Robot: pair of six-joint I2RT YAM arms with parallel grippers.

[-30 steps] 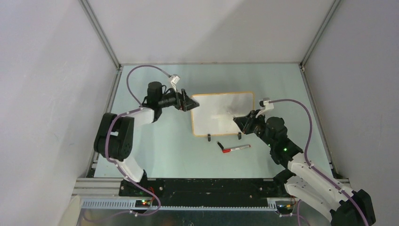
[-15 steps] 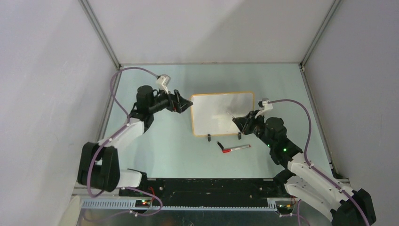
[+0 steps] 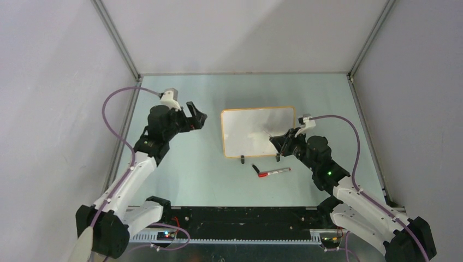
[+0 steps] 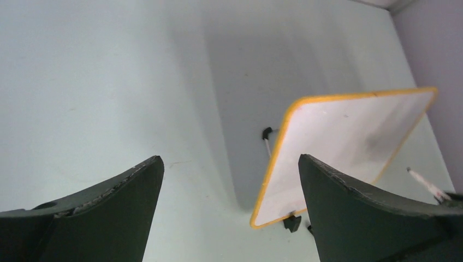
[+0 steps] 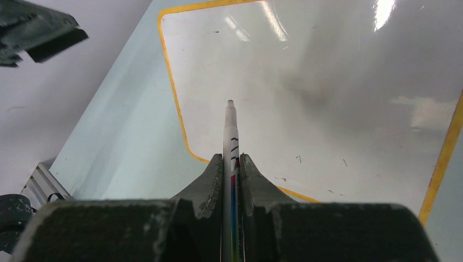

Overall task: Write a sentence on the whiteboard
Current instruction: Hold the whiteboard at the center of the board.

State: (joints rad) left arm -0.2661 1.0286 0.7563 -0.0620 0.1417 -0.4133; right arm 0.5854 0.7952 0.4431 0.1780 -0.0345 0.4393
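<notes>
The whiteboard (image 3: 251,131), white with an orange frame, stands tilted on two black clip feet in the middle of the table. No sentence shows on its face (image 5: 327,82), only a grey smudge and a few small marks. My right gripper (image 3: 283,143) is at the board's lower right and is shut on a white marker (image 5: 230,136). The marker's tip points over the board's surface; I cannot tell whether it touches. My left gripper (image 3: 197,113) stands open and empty, well left of the board (image 4: 349,136). Its jaws (image 4: 230,161) are wide apart above the table.
A second marker, red and white (image 3: 274,172), lies on the table just in front of the board's feet. The pale green table (image 3: 191,164) is walled in by grey panels on three sides. My left gripper shows at the upper left of the right wrist view (image 5: 38,33).
My left arm has drawn back from the board's left edge, moving left and away with its gripper open. The right arm and its marker have stayed put.
</notes>
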